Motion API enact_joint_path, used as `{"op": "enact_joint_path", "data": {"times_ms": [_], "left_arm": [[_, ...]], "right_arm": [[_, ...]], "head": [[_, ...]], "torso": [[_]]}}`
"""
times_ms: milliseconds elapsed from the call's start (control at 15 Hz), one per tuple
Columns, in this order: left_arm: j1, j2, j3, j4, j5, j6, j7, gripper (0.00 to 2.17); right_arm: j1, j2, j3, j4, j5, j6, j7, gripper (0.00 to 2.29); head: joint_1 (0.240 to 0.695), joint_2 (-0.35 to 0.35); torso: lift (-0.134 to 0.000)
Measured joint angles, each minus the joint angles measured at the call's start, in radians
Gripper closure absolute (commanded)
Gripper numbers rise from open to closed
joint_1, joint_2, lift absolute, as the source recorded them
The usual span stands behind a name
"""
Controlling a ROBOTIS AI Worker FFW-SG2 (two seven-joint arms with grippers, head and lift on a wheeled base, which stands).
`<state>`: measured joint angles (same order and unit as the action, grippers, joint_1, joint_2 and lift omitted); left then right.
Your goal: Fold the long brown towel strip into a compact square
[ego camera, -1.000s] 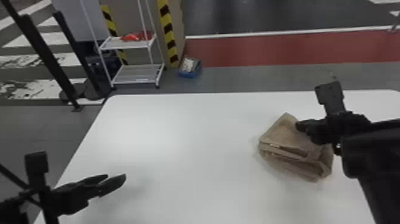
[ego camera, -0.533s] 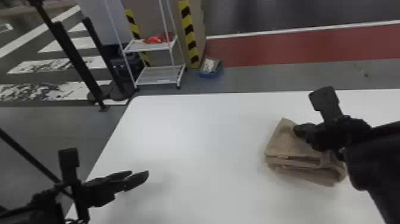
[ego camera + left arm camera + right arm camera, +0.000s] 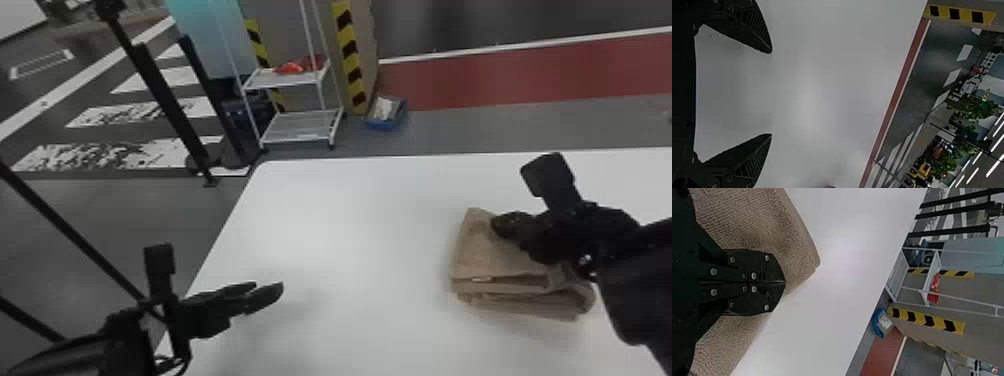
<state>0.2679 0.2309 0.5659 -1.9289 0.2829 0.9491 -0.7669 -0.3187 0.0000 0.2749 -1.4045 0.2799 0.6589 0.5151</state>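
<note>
Turning squarer beneath right gripper [image 3: 785,282], fingers together, towel [image 3: 492,257] likely needs only tidying; left gripper's [image 3: 772,93] fingers apart.

Brown towel [image 3: 492,255], textured, folded into compact, layered bundle w/ stacked folds along its lower edge, slightly skewed; lies flat on white surface [image 3: 370,240], right of ctr in head view.

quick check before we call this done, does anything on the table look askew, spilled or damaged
The brown towel looks slightly untidy: along its near side the folded layers don't line up, with lower ones jutting unevenly past the top one. I see no spill or damage.
</note>
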Motion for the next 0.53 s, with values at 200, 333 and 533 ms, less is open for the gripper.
{"op": "enact_joint_path", "data": {"times_ms": [200, 333, 533], "left_arm": [[-0.003, 0.004, -0.001, 0.005, 0.004, -0.002, -0.001, 0.13], [-0.005, 0.006, -0.003, 0.004, 0.005, -0.002, -0.005, 0.13], [-0.002, 0.010, 0.002, -0.004, 0.010, 0.001, -0.012, 0.13]], "right_arm": [[0.028, 0.000, -0.039, -0.105, -0.044, -0.024, 0.041, 1.87], [0.056, 0.000, -0.042, -0.168, -0.054, 0.028, 0.061, 1.87], [0.131, 0.000, -0.013, -0.305, -0.055, 0.223, 0.099, 1.86]], "head": [[0.695, 0.350], [0.695, 0.350], [0.695, 0.350]], "torso": [[-0.128], [-0.128], [-0.128]]}}
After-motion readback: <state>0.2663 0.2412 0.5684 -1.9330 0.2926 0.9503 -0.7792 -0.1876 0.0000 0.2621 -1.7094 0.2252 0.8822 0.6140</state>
